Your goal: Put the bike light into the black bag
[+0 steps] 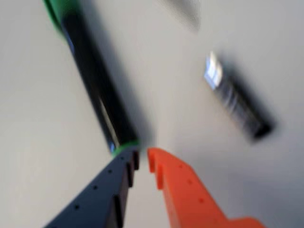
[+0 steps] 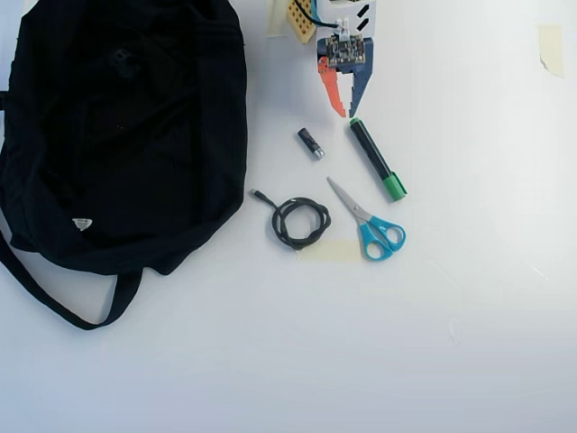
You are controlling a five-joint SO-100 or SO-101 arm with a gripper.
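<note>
Hovering over the desk, the gripper (image 2: 345, 113) is empty, jaws slightly apart, tips beside the green marker (image 2: 378, 161). The bike light shows in both views. In the overhead view, the black bag (image 2: 126, 126) lies well left. Best to go for the light first, the nearby small cylinder (image 2: 310, 142).

The smooth, matte white table (image 2: 469, 298) filled the whole overhead view; no wall, floor or window showed. Light fell bright and even across it, and shadows were short and soft. A pale yellow piece of tape (image 2: 550, 47) sat stuck near the upper right edge of the overhead view, one corner slightly curled. Another pale yellowish strip of tape (image 2: 326, 250) lay flat near the middle of the surface. In the wrist view the same white table (image 1: 42, 142) looked greyer, blurred, with broad soft shadows across it.
</note>
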